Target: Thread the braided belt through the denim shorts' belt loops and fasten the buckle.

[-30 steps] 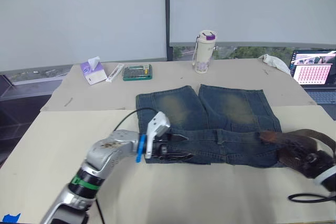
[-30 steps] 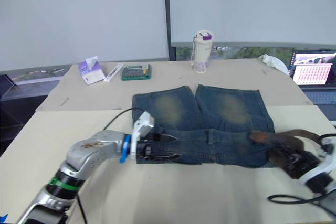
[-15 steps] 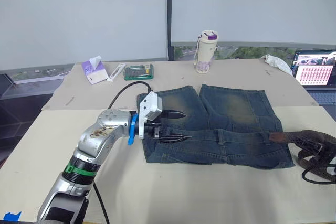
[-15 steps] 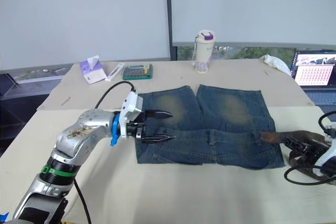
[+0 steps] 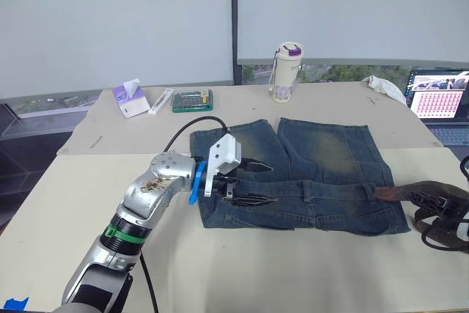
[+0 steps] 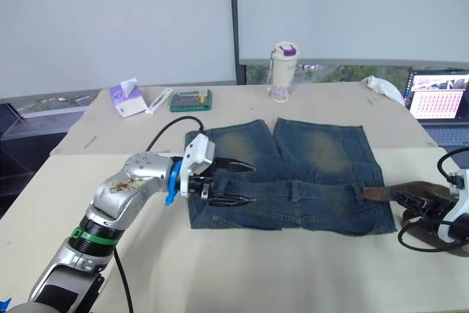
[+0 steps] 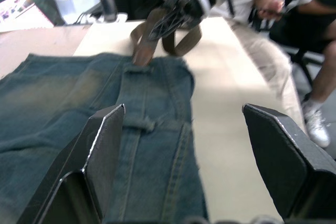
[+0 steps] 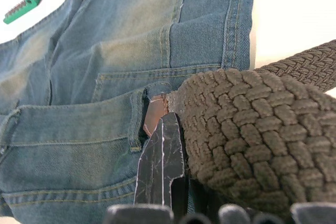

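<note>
Braided belt (image 8: 252, 124): dark brown woven strap. We judge it limp, light and rough enough to grip well. Its leather tip (image 8: 155, 115) sits at the belt loop (image 8: 137, 121) nearest the right edge of the waistband, and the rest trails off to the right. We would take hold just behind the tip, where it is stiffest.

Denim shorts (image 5: 308, 174): flat on the table, waistband toward us. Soft; likely to drag or bunch unless pinned.

Right gripper (image 8: 173, 156): clamped on the belt close behind the tip.

Left gripper (image 5: 253, 184): fingers (image 7: 102, 150) spread wide, above the waistband's left end; they do not touch it.

Surface: pale tabletop (image 5: 308, 269), smooth. At the far side we note a tumbler (image 5: 286, 72), a tissue box (image 5: 131, 98), a green bit case (image 5: 192, 100) and a laptop (image 5: 438, 97). A seated person (image 7: 294, 9) is beyond the table.
</note>
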